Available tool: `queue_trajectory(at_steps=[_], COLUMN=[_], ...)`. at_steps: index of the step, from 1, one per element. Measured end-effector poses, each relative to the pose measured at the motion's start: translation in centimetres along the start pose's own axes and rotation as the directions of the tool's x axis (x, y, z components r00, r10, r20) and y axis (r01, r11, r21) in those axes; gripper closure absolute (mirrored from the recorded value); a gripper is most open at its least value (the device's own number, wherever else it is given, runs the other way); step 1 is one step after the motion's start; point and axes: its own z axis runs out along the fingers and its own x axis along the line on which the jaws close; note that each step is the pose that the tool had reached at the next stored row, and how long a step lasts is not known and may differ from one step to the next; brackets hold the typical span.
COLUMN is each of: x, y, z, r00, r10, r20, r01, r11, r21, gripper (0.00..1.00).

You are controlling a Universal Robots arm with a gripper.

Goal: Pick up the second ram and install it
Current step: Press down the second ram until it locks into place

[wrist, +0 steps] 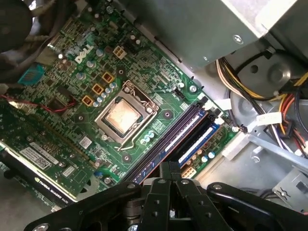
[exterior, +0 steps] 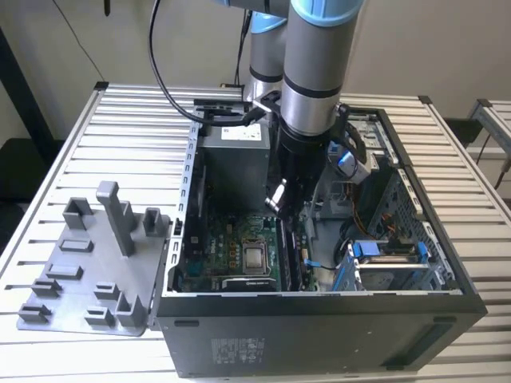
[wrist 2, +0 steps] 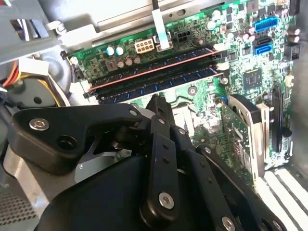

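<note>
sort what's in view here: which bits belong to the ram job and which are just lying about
Job:
gripper, over the slots
ram slots, sticks seated in them
motherboard
open case

Lying about:
grey fixture on the table
CPU socket
power cables

Fixture (exterior: pixel 92 267) on table (exterior: pixel 136 120), beside computer case (exterior: pixel 319 331).

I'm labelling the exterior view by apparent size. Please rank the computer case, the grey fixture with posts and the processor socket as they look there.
1. Computer case: largest by far.
2. Grey fixture with posts: clearly smaller.
3. Processor socket: smallest, a small square on the motherboard.
</note>
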Motion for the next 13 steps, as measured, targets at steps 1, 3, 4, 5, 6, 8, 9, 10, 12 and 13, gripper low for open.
queue_trajectory(at_steps=[1,3,4,5,6,8,9,10,12,13], x=[0.03,0.07,0.09,0.11,0.12,0.12,0.12,0.12,0.12,0.12], y=[0.02,0.06,0.08,0.10,0.11,0.12,0.12,0.12,0.12,0.12], z=[0.01,0.03,0.05,0.07,0.09,0.14,0.15,0.16,0.16,0.16], r00=[0.9999,0.9994,0.9989,0.9982,0.9974,0.9947,0.9926,0.9902,0.9846,0.9812], r10=[-0.012,-0.036,-0.047,-0.059,-0.072,-0.102,-0.122,-0.139,-0.175,-0.193], r20=[0.0004,0.0013,0.0017,0.0021,0.0025,0.0036,0.0043,0.0050,0.0065,0.0072], r01=[0.012,0.036,0.047,0.059,0.072,0.102,0.122,0.139,0.175,0.193], r11=[0.9999,0.9994,0.9989,0.9982,0.9974,0.9948,0.9926,0.9902,0.9846,0.9813], r21=[-0.0001,-0.0004,-0.0005,-0.0006,-0.0007,-0.0009,-0.0011,-0.0012,-0.0014,-0.0013], gripper=[0.89,0.89,0.89,0.89,0.89,0.89,0.89,0.89,0.89,0.89])
